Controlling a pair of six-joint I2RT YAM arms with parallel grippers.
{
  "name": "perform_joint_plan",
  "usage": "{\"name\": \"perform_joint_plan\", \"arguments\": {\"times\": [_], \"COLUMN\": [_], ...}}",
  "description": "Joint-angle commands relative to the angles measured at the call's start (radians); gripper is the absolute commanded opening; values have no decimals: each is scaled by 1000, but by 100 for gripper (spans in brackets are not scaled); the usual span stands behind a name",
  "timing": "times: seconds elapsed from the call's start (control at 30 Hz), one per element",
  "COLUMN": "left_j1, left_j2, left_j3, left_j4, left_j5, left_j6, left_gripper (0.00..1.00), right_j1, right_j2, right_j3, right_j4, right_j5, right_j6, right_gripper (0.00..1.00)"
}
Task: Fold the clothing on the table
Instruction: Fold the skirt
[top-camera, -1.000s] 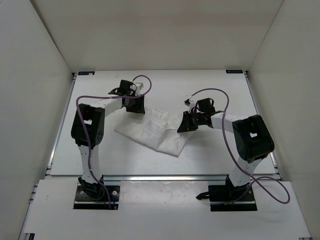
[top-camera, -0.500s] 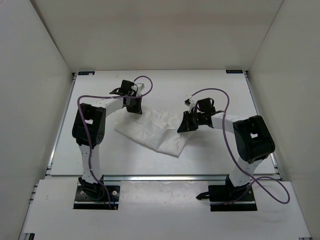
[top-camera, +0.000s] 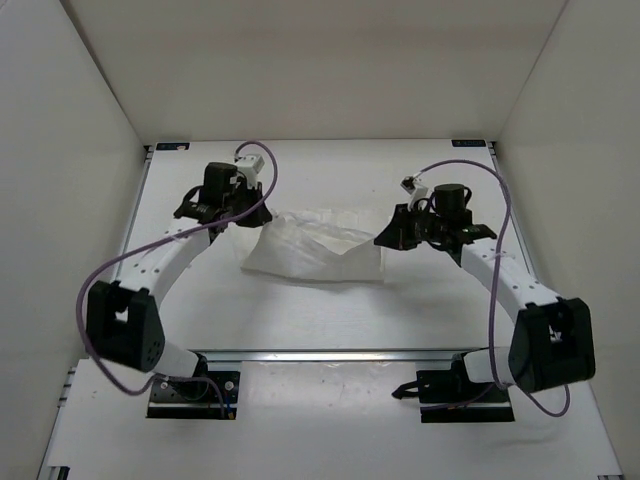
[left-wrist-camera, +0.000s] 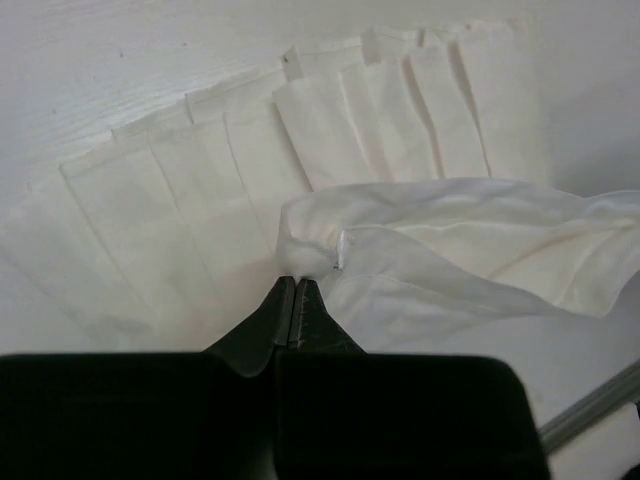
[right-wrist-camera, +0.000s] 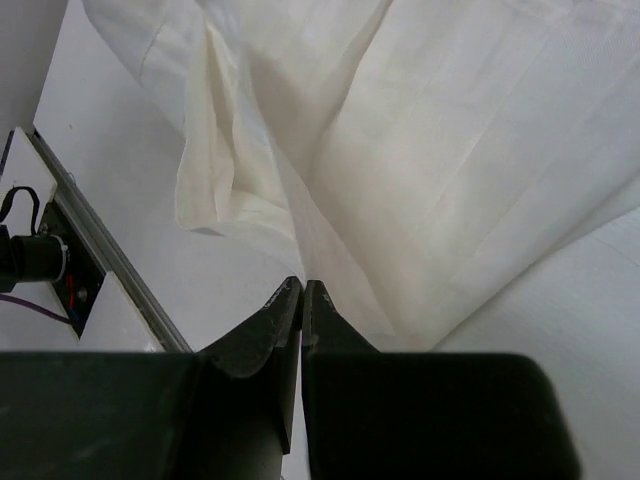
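Under everything, the bench (top-camera: 300, 320): matte white, railed along its edges. Draped over its middle, nearer the far edge than the near one, the clothing (top-camera: 320, 255): thin, white and creased, hoisted at both ends and sagging between them, with the lower part resting on the bench. At the end toward the left edge, left fingers (left-wrist-camera: 283, 315) clenched on a small bunched corner of the fabric, with pleated cloth spread out beyond them. At the end toward the right edge, right fingers (right-wrist-camera: 283, 315) clenched as well, seemingly nipping a thin fold at the very tips; hard to tell the depth of that bite. Judged as mid-fold, with the lifted edge yet to be carried over and laid down. Main risk: losing so shallow a pinch on thin cloth under any tug, dropping one end and leaving a skewed heap. Also worth fearing: moving the two ends unevenly, dragging the resting part across the bench and spoiling the line of the fold
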Motion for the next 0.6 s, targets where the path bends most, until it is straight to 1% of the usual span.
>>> {"name": "perform_joint_plan", "arguments": {"times": [0.0, 0.07, 0.1, 0.17, 0.23, 0.27, 0.37, 0.43, 0.53, 0.57], "left_j1": [4, 11, 11, 10, 7, 8, 11, 20, 45, 45], "left_j2": [-179, -307, -340, -456, -539, -588, -681, -713, -709, -686], "left_j3": [-79, -128, -139, -173, -191, -196, -211, -215, -224, -225], "left_j4": [0, -9, -13, -29, -50, -73, -117, -124, -135, -116], "left_j5": [16, 16, 13, 13, 20, 23, 16, 19, 16, 20], "left_j6": [-61, -73, -88, -110, -115, -124, -131, -130, -115, -104], "left_gripper": [0, 0, 0, 0, 0, 0, 0, 0, 0, 0], "right_j1": [-33, -57, -62, -80, -79, -82, -74, -97, -137, -152], "right_j2": [-155, -231, -279, -363, -452, -472, -569, -606, -559, -539], "right_j3": [-28, -34, -26, -16, 7, 11, 50, 72, 95, 97], "right_j4": [-60, -103, -134, -185, -257, -278, -344, -363, -381, -355], "right_j5": [-4, -5, -10, -13, -19, -22, -19, -13, -57, -60], "right_j6": [-28, -40, -47, -53, -56, -56, -39, -34, -36, -31], "right_gripper": [0, 0, 0, 0, 0, 0, 0, 0, 0, 0]}}
